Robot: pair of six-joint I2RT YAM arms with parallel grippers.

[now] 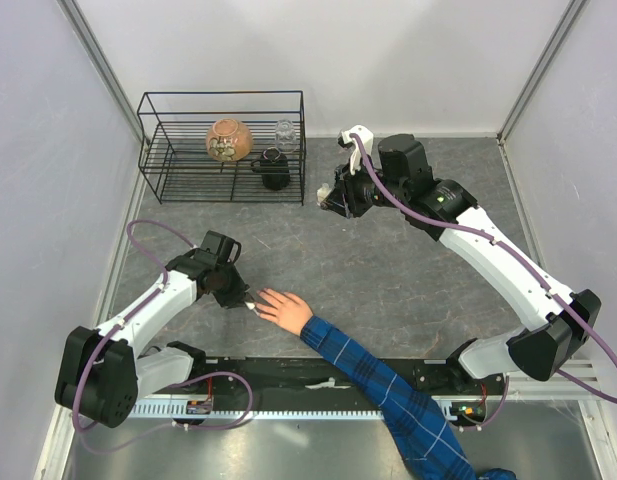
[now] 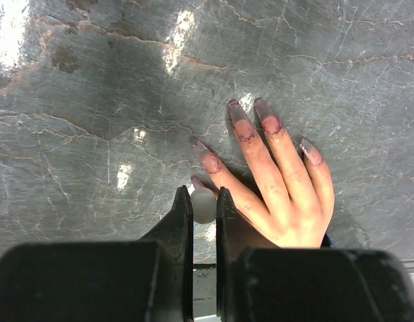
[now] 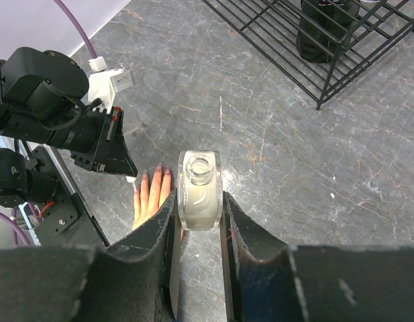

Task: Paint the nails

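Observation:
A bare hand (image 1: 285,309) lies flat on the grey table, fingers pointing left, with a blue plaid sleeve (image 1: 388,395) behind it. In the left wrist view the nails (image 2: 243,125) carry smeared purplish colour. My left gripper (image 2: 204,198) is shut on a small white cap (image 2: 204,206), held right over the little finger's tip; any brush under the cap is hidden. My right gripper (image 3: 198,201) is shut on a clear uncapped bottle (image 3: 200,189), held up at the back middle (image 1: 323,196), well away from the hand (image 3: 147,196).
A black wire basket (image 1: 148,150) stands at the back left, holding a brown bowl (image 1: 229,139), a clear glass (image 1: 285,133) and a black cup (image 1: 274,168). Grey walls close in the left and right sides.

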